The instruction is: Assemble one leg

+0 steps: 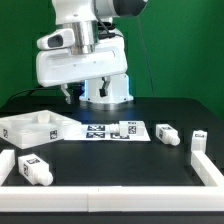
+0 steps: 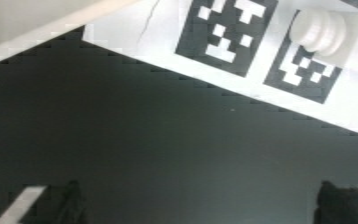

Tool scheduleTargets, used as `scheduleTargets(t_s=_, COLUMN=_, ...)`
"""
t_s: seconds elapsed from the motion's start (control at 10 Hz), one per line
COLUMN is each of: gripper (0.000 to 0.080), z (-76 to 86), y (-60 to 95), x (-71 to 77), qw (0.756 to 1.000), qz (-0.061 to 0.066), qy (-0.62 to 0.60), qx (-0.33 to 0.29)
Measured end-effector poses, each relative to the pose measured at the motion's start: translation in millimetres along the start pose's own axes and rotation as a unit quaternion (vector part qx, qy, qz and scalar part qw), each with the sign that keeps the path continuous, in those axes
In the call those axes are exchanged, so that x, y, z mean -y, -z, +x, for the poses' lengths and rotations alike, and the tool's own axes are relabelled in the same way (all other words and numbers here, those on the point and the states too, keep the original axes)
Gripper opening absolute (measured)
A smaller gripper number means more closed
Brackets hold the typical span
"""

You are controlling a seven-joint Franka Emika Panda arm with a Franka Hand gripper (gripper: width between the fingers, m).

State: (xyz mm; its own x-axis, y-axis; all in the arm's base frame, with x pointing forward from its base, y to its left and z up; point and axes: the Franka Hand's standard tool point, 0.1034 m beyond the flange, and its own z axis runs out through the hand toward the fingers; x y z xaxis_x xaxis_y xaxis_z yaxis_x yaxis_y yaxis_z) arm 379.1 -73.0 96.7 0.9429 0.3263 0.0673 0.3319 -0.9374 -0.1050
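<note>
My gripper [image 1: 85,94] hangs open and empty above the black table, behind the marker board [image 1: 105,131]. In the wrist view its two dark fingertips [image 2: 51,205] stand wide apart with only bare table between them; the gripper [image 2: 197,208] holds nothing. Several white legs with square tags lie about: one [image 1: 130,128] at the marker board's right end, also in the wrist view [image 2: 322,35], two more [image 1: 166,133] [image 1: 197,138] to the exterior view's right, and one [image 1: 35,168] at the front left. None is touched.
The large white square tray [image 1: 30,128] lies at the exterior view's left; its edge shows in the wrist view [image 2: 34,30]. A low white rail [image 1: 110,196] borders the table's front and right side [image 1: 208,165]. The robot's white base [image 1: 105,90] stands behind.
</note>
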Motion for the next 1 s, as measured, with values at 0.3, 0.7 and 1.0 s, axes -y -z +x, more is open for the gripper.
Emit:
scheduleTargets(t_s=0.3, gripper=0.0649, z=-36.9, y=-0.1, x=-57.4, qw=0.997, qz=-0.01, qy=0.078, qx=0.025)
scheduleTargets(t_s=0.7, gripper=0.0649, z=-44.0, y=1.5, x=-68.3, qw=0.996, qz=0.0, qy=0.081, qx=0.022)
scheduleTargets(t_s=1.0, gripper=0.0649, z=-55.2, y=-7.6, x=-107.7, qw=0.993, qz=-0.006, qy=0.115, qx=0.036)
